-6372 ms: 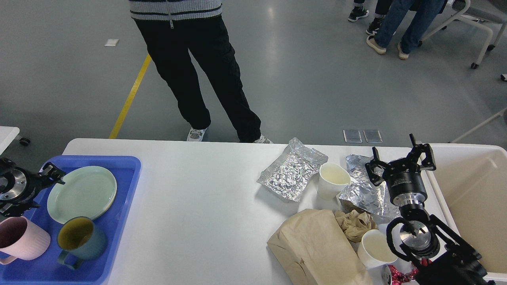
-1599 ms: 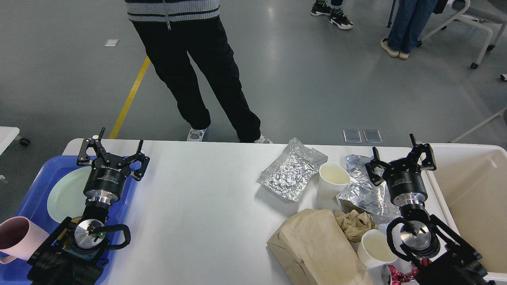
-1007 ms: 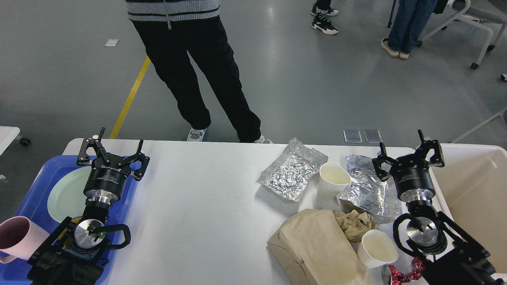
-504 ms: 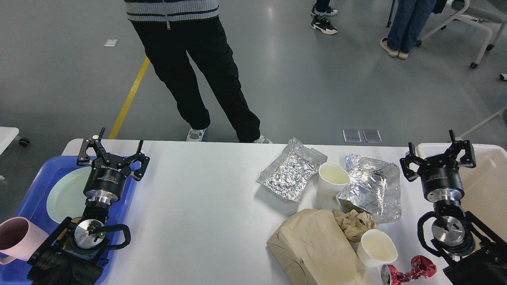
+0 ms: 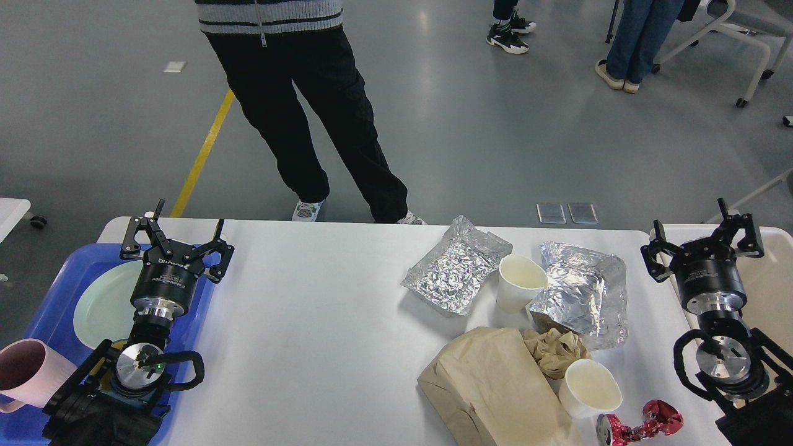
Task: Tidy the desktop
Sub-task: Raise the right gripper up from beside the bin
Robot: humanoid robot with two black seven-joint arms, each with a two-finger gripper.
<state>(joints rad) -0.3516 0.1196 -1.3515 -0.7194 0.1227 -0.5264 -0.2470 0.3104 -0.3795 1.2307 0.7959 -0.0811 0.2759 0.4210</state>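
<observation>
The white desktop [image 5: 310,322] fills the lower view. On its right half lie two crumpled foil trays [image 5: 455,266] [image 5: 582,291], a white paper cup [image 5: 519,282], a brown paper bag [image 5: 495,390], a crumpled brown napkin [image 5: 553,350], a second paper cup [image 5: 588,389] and a crushed red can [image 5: 641,422]. My left gripper [image 5: 176,232] is open and empty above the blue tray [image 5: 56,279]. My right gripper [image 5: 703,238] is open and empty over the rim of the cream bin [image 5: 774,272].
The blue tray holds a pale green plate [image 5: 102,303] and a pink mug [image 5: 28,375]. A person in black trousers [image 5: 310,111] stands at the table's far edge. Other people and a wheeled chair [image 5: 737,37] are at the back right.
My right arm has swung right, away from the foil tray, to the bin's rim, uncovering the red can. The left arm, raised over the tray earlier, has moved higher and to the right.
</observation>
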